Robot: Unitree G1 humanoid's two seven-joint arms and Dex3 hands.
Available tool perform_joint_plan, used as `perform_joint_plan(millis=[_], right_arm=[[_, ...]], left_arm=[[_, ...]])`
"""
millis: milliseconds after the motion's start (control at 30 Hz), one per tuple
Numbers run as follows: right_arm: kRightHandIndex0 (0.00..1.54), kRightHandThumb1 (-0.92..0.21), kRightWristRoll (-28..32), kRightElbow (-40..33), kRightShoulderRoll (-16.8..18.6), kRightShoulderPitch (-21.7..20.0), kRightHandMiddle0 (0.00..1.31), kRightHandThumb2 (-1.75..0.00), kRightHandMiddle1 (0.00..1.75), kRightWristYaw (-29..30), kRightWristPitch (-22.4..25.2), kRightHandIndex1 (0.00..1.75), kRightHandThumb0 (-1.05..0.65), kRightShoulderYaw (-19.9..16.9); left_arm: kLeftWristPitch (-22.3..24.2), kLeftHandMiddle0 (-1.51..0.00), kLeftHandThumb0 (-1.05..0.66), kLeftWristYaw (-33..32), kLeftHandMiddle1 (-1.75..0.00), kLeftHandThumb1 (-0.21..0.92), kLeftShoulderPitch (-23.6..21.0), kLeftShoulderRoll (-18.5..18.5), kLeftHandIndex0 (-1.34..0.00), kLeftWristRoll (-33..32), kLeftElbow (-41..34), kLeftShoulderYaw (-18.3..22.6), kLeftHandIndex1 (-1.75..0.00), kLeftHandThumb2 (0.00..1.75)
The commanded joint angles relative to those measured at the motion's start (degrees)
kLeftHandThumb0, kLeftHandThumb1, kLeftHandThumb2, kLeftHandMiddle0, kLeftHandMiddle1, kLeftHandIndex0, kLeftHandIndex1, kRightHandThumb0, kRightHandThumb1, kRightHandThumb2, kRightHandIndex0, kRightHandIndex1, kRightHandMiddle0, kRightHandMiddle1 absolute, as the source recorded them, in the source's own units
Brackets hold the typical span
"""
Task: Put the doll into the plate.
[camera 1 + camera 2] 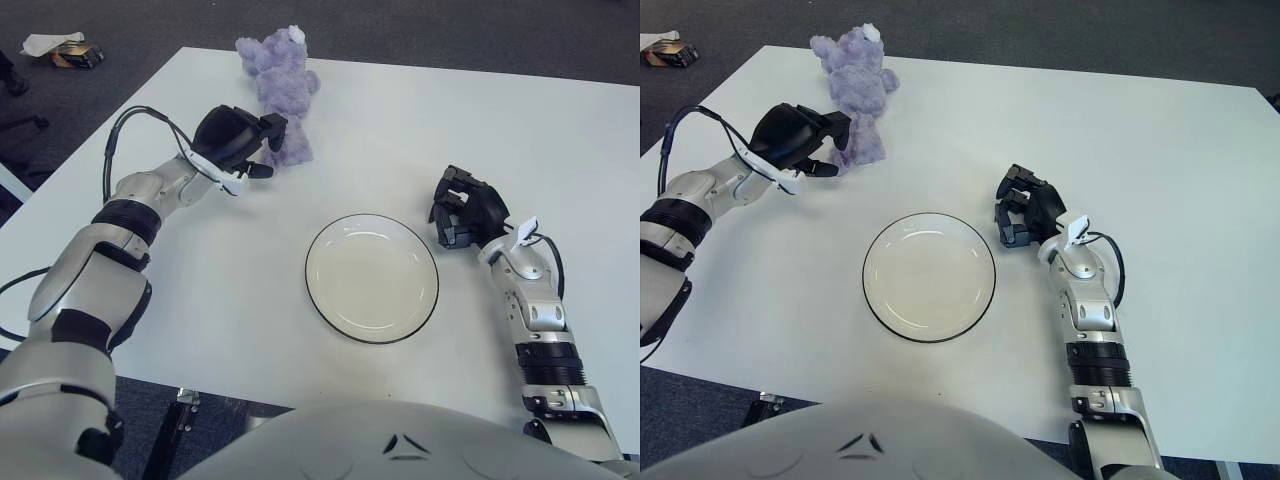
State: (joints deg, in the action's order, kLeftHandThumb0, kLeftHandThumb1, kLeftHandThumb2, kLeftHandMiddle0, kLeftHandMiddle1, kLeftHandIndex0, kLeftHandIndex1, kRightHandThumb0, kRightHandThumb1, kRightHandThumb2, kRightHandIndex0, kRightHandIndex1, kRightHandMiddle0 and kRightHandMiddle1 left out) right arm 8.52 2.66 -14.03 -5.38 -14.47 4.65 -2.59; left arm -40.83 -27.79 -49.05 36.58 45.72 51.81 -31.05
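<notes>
In the left eye view our left hand [240, 145] reaches the purple doll [280, 90] lying at the far desk [560, 140] edge, fingers [272, 126] seemingly parted at its legs. In the right eye view nothing is gripped yet; we should close firmly before lifting toward the plate [929, 277]. Our right hand [1028, 218] sits curled beside the plate.

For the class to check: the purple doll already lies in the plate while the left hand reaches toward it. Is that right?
No. The left eye view shows the plate empty; the purple doll lies on the table beyond it. The left hand does reach toward it.
</notes>
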Motion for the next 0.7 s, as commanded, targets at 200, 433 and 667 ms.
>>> perform_joint_plan(millis=[200,433,667], right_arm=[[0.57,-0.22,-2.1,4.4,-1.0,3.5,0.56,-1.44,1.75,-0.3,3.2,1.75,-0.01,0.8],[0.73,-0.19,-2.5,5.1,-1.5,3.4,0.50,-1.47,1.68,-0.5,2.4,1.75,-0.02,0.9],[0.76,-0.17,-2.6,6.0,-1.8,3.2,0.50,-1.48,1.67,-0.7,2.0,1.75,-0.02,1.0]], left_arm=[[7.3,-0.81,-0.23,22.9,-1.75,0.33,4.3,-0.6,-0.48,-15.6,-10.3,8.8,-1.73,1.29],[12.6,-0.72,-0.03,28.9,-1.70,0.25,7.7,-3.7,-0.41,-24.1,-15.9,14.9,-1.75,1.40],[16.6,-0.69,-0.01,29.4,-1.69,0.28,9.7,-5.4,-0.38,-25.4,-19.6,18.4,-1.75,1.36]])
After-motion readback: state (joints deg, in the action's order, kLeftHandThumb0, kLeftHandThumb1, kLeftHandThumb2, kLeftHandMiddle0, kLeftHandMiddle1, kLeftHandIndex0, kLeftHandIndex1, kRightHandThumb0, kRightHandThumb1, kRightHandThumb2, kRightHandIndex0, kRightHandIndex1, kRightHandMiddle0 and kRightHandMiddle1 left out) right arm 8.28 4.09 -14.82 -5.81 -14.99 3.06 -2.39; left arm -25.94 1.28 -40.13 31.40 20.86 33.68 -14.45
